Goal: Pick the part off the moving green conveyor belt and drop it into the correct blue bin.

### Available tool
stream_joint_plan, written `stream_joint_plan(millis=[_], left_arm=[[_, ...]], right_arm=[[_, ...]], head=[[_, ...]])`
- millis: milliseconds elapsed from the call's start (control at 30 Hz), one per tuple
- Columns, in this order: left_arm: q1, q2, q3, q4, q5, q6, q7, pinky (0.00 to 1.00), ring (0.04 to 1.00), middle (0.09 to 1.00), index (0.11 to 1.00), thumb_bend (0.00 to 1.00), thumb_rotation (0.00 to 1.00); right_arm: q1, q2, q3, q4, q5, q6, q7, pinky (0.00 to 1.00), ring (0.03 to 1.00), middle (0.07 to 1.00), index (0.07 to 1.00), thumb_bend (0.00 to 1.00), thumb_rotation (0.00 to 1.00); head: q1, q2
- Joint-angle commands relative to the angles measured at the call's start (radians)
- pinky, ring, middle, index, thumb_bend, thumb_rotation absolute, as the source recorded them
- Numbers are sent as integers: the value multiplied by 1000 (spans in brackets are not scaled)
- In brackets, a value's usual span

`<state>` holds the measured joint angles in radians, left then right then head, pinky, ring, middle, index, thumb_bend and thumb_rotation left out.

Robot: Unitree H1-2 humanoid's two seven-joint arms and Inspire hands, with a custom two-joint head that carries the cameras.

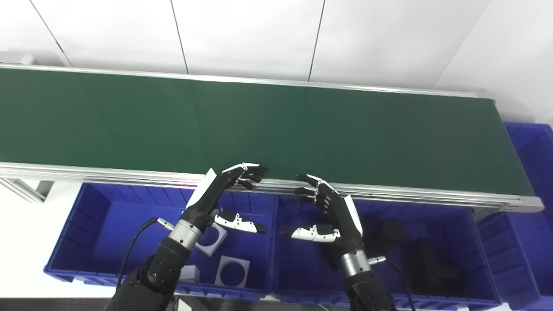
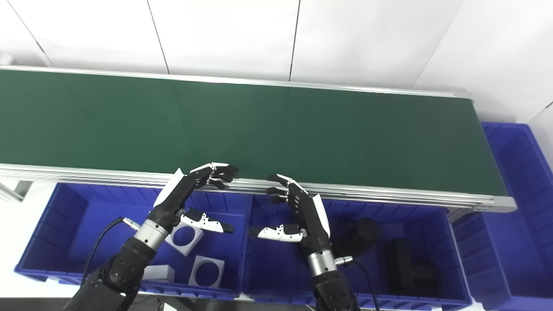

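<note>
The green conveyor belt (image 1: 268,125) runs its long axis from left to right across both views, edged by a silver rail (image 1: 389,196) on the near side. No part shows on the belt's visible surface.

Just in front of the belt sit two blue bins side by side. The left blue bin (image 1: 86,224) holds three white square parts: one with a round hole (image 1: 232,271) near its front wall, a second holed one (image 1: 212,238) partly hidden behind the left wrist, and a third (image 1: 189,274) that looks more like a plain block. The right blue bin (image 1: 466,268) holds two black parts, a rounded one (image 1: 391,231) and a blocky one (image 1: 427,261), both dark and hard to make out. A third blue bin (image 1: 533,172) stands at the belt's right end.

The left hand (image 1: 216,194) hovers above the left bin, fingers curled over the belt's near rail, thumb spread apart, holding nothing. The right hand (image 1: 330,207) mirrors it above the right bin, fingers apart and empty, also at the rail.
</note>
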<state>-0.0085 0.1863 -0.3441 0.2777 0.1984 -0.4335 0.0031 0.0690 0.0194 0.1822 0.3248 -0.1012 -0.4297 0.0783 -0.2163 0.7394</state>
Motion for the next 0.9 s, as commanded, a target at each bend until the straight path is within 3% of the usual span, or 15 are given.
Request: stream_joint_plan(millis=[0,333,533,867], left_arm=[[-16,-4,4,-13,2,-36,8,630,711,750,733,904,0],[-18,-3,-2,-13,14,-36,22,614,704,748,731,905,0],[-19,2,1,-11,11,-36,21,616,703,742,728,911,0],[-14,2,13,-19,4,-36,5,608,700,749,736,905,0]], right_arm=[[-11,3,1,-25,10,-30,3,642,718,829,750,841,27],[-14,1,1,-17,13,-31,5,648,719,828,749,843,29],[-20,7,5,-7,-2,-35,-6,646,716,829,751,844,43],[-30,11,7,5,10,-36,-5,634,712,823,746,852,32]], head=[[3,-1],[8,-5],[-49,-15],[-52,-12]])
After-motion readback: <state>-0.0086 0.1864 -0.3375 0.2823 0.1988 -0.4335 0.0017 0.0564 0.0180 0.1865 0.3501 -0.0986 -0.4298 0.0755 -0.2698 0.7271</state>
